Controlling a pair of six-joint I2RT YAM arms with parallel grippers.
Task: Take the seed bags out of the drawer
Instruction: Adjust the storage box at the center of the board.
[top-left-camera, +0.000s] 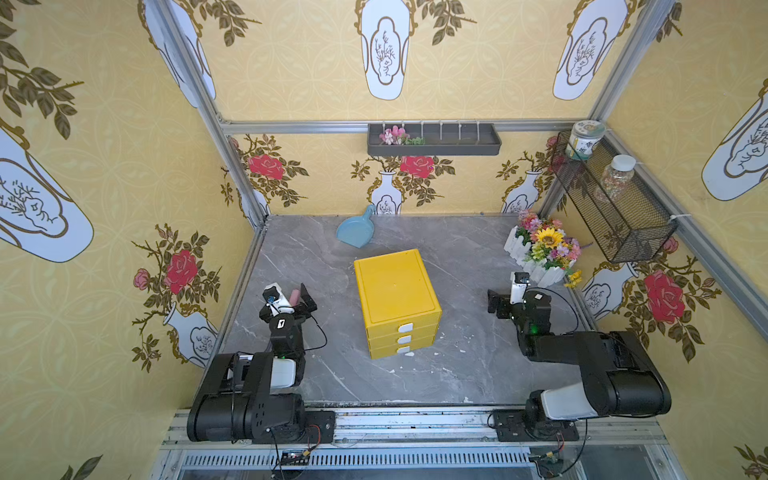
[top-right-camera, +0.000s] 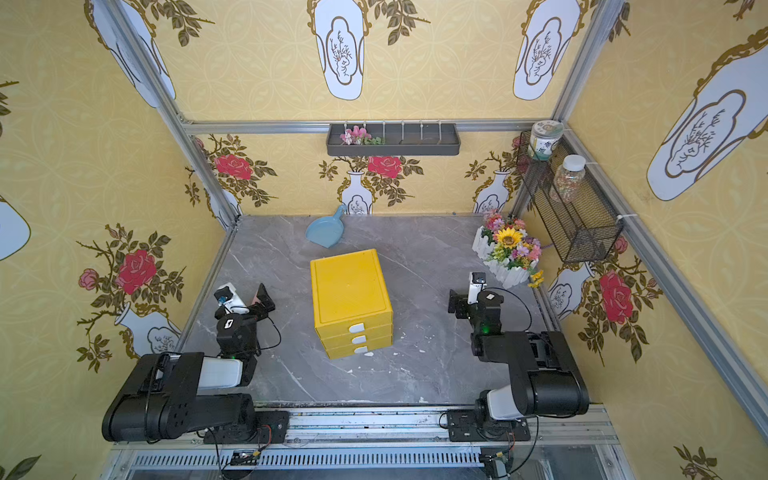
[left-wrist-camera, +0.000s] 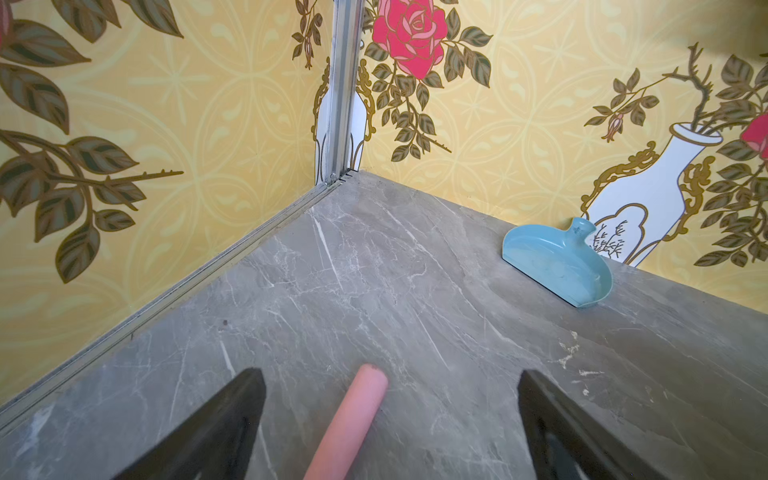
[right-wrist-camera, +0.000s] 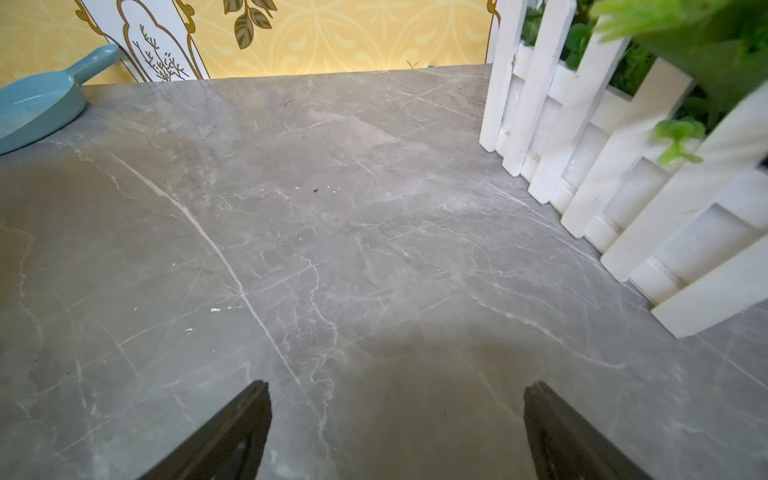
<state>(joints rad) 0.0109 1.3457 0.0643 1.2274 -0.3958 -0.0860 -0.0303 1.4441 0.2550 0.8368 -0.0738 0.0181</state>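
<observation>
A yellow drawer unit (top-left-camera: 395, 291) (top-right-camera: 349, 286) stands mid-table in both top views. Its three drawers (top-left-camera: 403, 338) with white handles are all shut, so the seed bags are hidden. My left gripper (top-left-camera: 301, 297) (left-wrist-camera: 390, 376) hovers left of the unit, open. A pink rod (left-wrist-camera: 353, 419) pokes out between its jaws without being clamped. Right of the unit, my right gripper (top-left-camera: 494, 301) (right-wrist-camera: 397, 384) is open over bare table with nothing between its fingers. Neither gripper touches the unit.
A blue dustpan (top-left-camera: 353, 230) (left-wrist-camera: 559, 262) (right-wrist-camera: 37, 108) lies behind the unit near the back wall. A white fence planter with flowers (top-left-camera: 540, 249) (right-wrist-camera: 623, 166) stands close to my right gripper. A wire basket with jars (top-left-camera: 611, 199) and a dark shelf (top-left-camera: 434, 139) hang on the walls.
</observation>
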